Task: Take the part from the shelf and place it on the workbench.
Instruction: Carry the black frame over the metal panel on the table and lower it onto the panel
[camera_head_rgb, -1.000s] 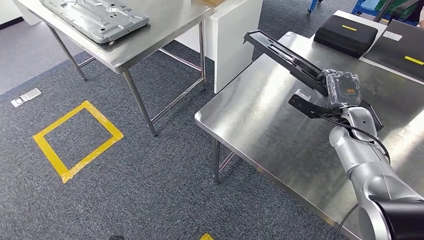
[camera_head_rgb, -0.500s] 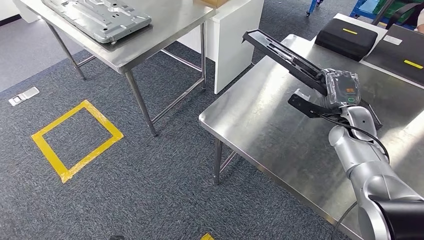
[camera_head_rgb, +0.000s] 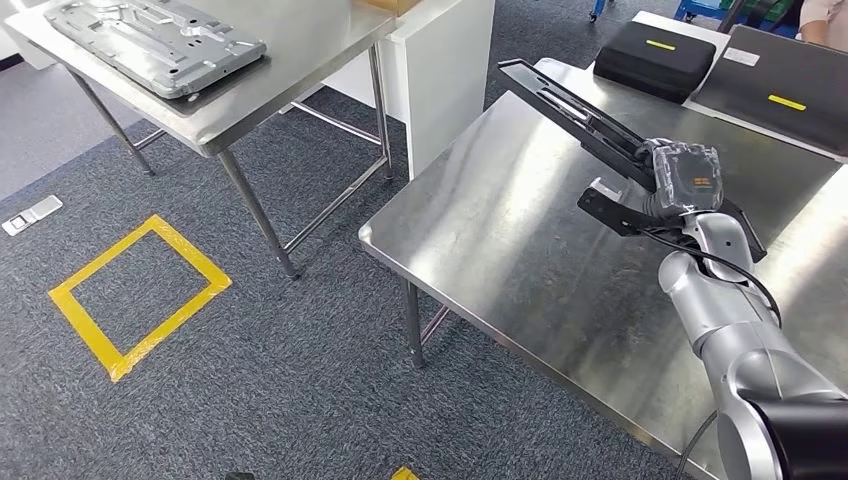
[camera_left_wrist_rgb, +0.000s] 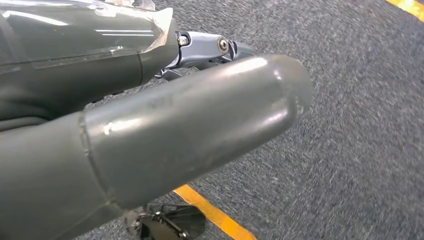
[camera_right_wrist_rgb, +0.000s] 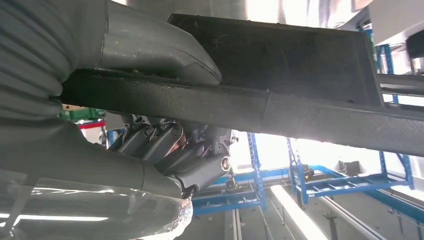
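Note:
My right hand (camera_head_rgb: 682, 180) grips a long black channel-shaped part (camera_head_rgb: 570, 105) near its nearer end and holds it slanted above the steel workbench (camera_head_rgb: 510, 240). The part's far end points toward the bench's back left corner. In the right wrist view the thumb (camera_right_wrist_rgb: 155, 47) presses on the part (camera_right_wrist_rgb: 310, 80) from one side and the dark fingers (camera_right_wrist_rgb: 165, 145) curl under it. My left hand (camera_left_wrist_rgb: 165, 135) hangs over grey carpet, its thick thumb stretched out and nothing in it.
A second steel table (camera_head_rgb: 290, 60) at the left carries a grey cast metal plate (camera_head_rgb: 155, 35). A white cabinet (camera_head_rgb: 440, 60) stands between the tables. Two black cases (camera_head_rgb: 655, 55) (camera_head_rgb: 780, 85) lie at the bench's far end. A yellow tape square (camera_head_rgb: 140, 295) marks the carpet.
The whole picture has shifted left, so the camera has moved; the workbench now reaches further into the picture. My right hand still holds the part in the same pose.

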